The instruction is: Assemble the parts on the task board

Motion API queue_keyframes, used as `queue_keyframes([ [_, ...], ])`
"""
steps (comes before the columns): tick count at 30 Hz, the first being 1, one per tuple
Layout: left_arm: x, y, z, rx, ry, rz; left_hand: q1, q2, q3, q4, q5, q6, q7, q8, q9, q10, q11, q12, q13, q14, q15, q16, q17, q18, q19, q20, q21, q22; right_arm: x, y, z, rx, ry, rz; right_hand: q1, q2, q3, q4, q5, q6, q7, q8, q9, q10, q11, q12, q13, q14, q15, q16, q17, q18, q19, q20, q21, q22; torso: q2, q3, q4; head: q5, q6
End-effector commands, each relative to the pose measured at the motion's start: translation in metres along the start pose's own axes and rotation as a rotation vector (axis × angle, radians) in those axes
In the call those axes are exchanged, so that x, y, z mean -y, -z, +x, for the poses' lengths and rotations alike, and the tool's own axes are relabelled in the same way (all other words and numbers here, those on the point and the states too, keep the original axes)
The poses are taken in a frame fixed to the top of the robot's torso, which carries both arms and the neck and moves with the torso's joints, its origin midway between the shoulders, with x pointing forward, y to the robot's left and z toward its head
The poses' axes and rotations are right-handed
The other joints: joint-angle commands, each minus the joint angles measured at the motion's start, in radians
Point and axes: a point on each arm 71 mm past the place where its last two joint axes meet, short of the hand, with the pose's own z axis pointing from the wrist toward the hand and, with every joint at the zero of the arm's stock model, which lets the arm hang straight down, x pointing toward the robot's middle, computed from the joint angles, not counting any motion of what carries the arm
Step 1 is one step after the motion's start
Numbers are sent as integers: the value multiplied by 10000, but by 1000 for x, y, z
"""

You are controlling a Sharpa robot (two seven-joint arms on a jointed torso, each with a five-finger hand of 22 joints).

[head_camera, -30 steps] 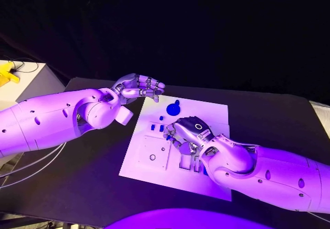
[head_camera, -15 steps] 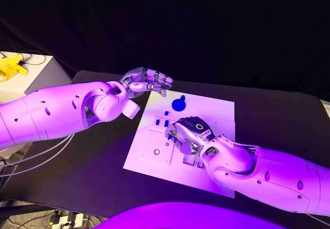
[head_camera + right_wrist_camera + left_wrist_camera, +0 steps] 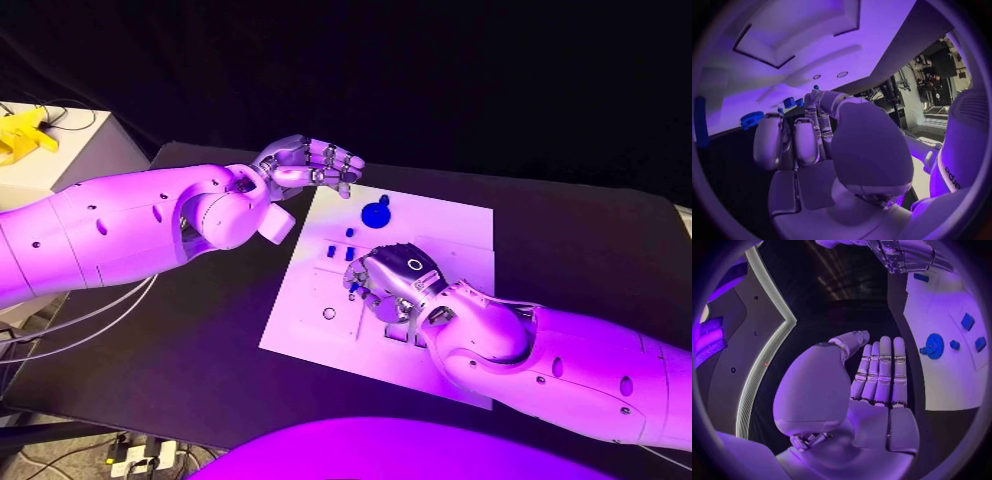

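Task board point(image 3: 447, 235) lies mid-surface, blue parts point(image 3: 375, 213) at its far-left area. Left hand point(image 3: 310, 165) hovers beyond the far-left corner — fingers loosely curled, empty. Right hand point(image 3: 389, 285) hovers over the board centre — grip indeterminable.

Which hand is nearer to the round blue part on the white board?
Left. The left hand hovers just beyond the board's far corner, close to the round blue part; the right hand hovers over mid-board, farther from it.

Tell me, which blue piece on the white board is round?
The blue disc near the board's far edge; the other blue pieces are small blocks.
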Motion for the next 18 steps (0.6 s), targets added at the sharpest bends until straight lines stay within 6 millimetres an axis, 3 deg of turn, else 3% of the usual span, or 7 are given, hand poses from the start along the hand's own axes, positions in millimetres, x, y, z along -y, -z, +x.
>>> queue_keyframes([
  [1,1,-1,1,-55,81,60,21,85,-52,-6,-10,15,69,-27,-4,-17,62,-57,-12,-41,60,-69,-12,111,45,29,-44,-18,-1,0,3,-182,155,-64,-111,43,-10,-40,42,37,16,18,9,234,-161,6,5,136,-59,-34,-16,-85,46,-13,-34,1070,-17,-11,13,14,-37],
  [18,1,0,0,-16,71,55,30,83,-60,-16,-8,-5,74,-43,-8,-27,68,-77,-11,-57,66,-82,-20,109,36,33,-64,-28,-4,1,9,-400,100,-63,-116,44,-7,-44,44,36,17,17,11,235,-160,2,4,136,-58,-34,-16,-85,46,-12,-32,1072,-15,-15,2,21,-86],
])
